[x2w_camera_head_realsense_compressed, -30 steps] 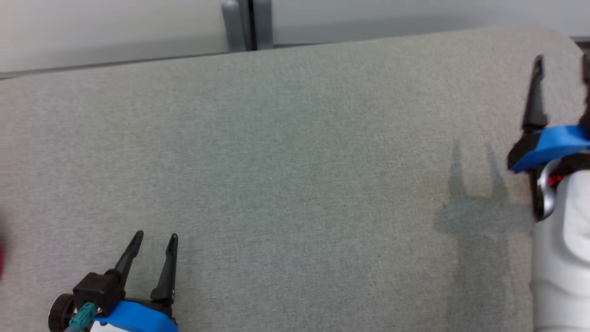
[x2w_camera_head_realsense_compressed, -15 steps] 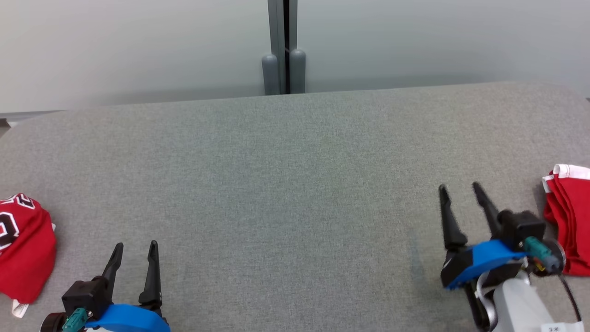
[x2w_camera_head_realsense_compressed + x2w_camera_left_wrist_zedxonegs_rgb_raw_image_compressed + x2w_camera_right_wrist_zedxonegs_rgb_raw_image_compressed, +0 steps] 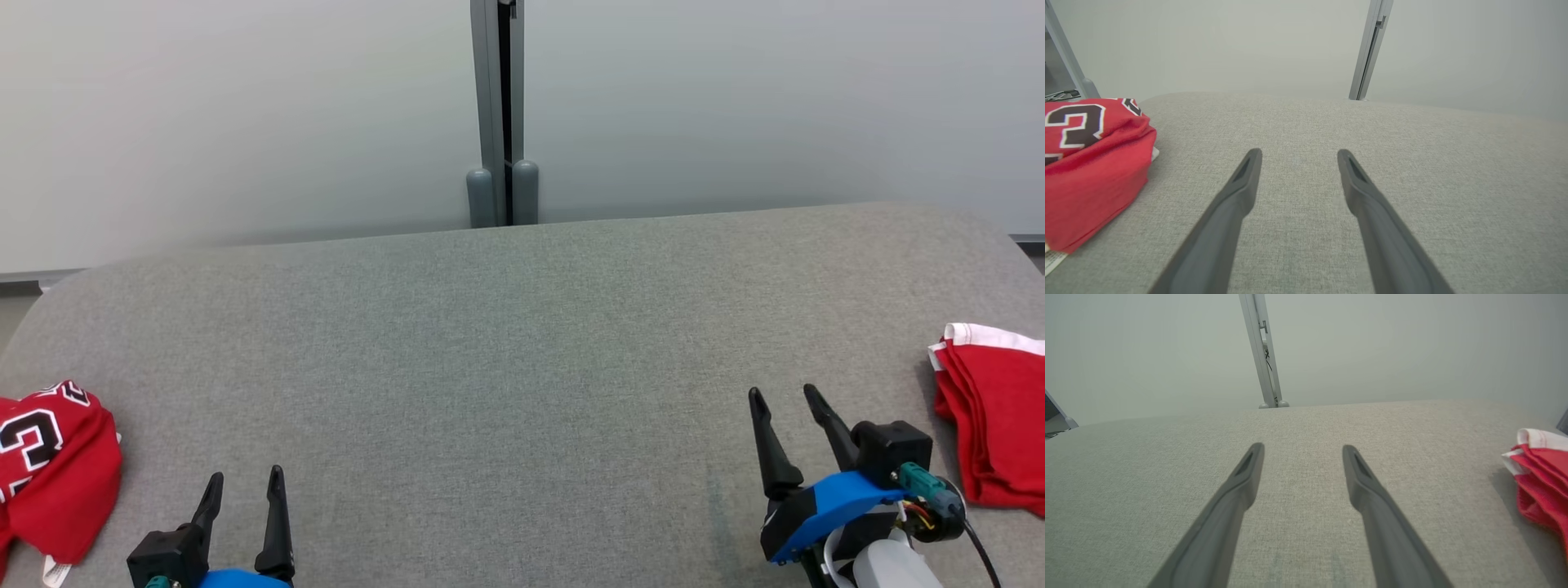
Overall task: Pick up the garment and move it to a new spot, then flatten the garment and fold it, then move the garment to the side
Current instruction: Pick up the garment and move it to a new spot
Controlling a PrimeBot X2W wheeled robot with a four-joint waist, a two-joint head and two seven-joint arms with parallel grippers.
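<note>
A red jersey with black-and-white numerals (image 3: 49, 469) lies bunched at the left edge of the grey table (image 3: 506, 351); the same jersey (image 3: 1090, 163) sits left of my fingers in the left wrist view. A second red garment with a white trim (image 3: 992, 425) lies folded at the right edge, and this red garment (image 3: 1541, 473) is at the far right of the right wrist view. My left gripper (image 3: 245, 486) stands open low at the left, right of the jersey and apart from it. My right gripper (image 3: 785, 396) is open, left of the trimmed garment, holding nothing.
Behind the table's far edge stands a pale wall with a grey vertical post (image 3: 500, 114). The table's far corners are rounded. A white label (image 3: 55, 572) sticks out beneath the jersey.
The camera has tilted up and the whole view shifted, bringing both red garments into sight. My right gripper came down from high at the right to low at the right. Both stay open.
</note>
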